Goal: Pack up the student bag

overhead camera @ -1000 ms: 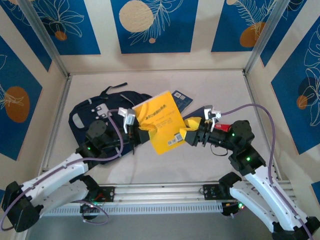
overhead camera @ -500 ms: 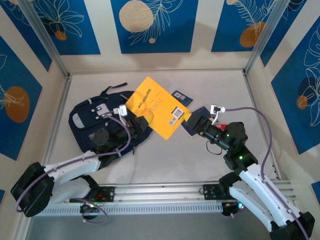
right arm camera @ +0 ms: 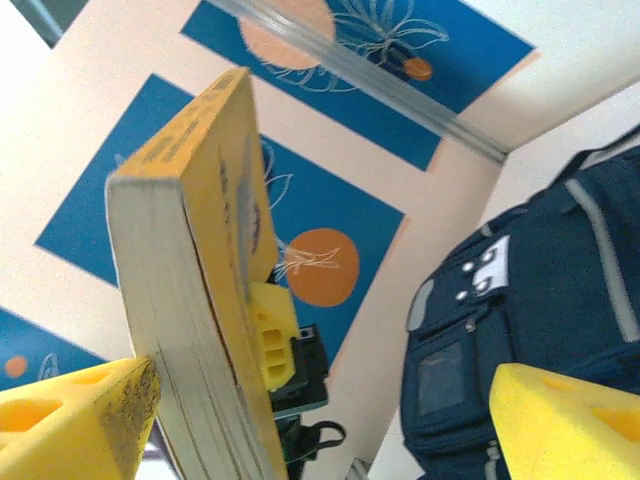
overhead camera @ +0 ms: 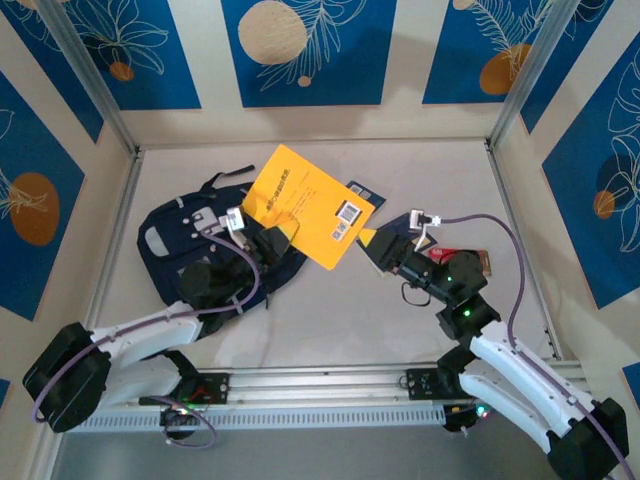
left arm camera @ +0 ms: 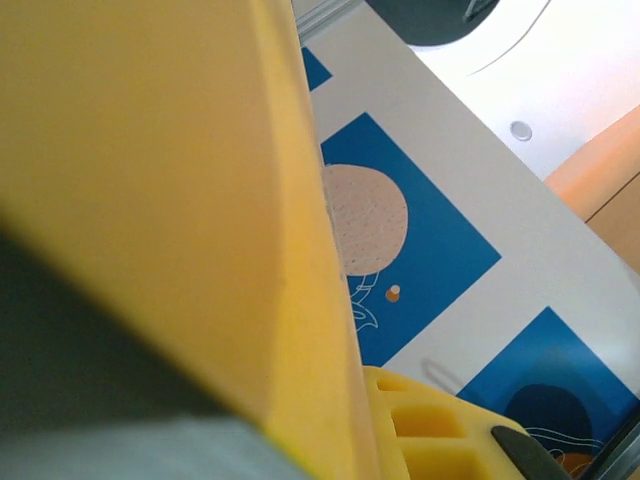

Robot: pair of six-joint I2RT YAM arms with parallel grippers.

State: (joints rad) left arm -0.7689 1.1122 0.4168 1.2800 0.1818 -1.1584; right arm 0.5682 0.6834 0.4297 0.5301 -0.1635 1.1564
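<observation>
We note that since a second ago the right gripper [overhead camera: 378, 246] has opened a little wider at the yellow book's edge. Its jaws stand wide apart, holding nothing. The left gripper [overhead camera: 280, 232] alone clamps the book's near edge, its jaws nearly together. The book is tilted above the student bag [overhead camera: 162, 250], which lies on the left of the table [overhead camera: 330, 320].

In the top view you get bright, even light from above, and the shadows on the table [overhead camera: 330, 310] are soft and weak. In the left wrist view the yellow book [left arm camera: 150, 200] stands very near the lens and is blurred, and the ceiling at the upper right is washed out. In the right wrist view the student bag [right arm camera: 540, 300] looks dark but quite sharp.
</observation>
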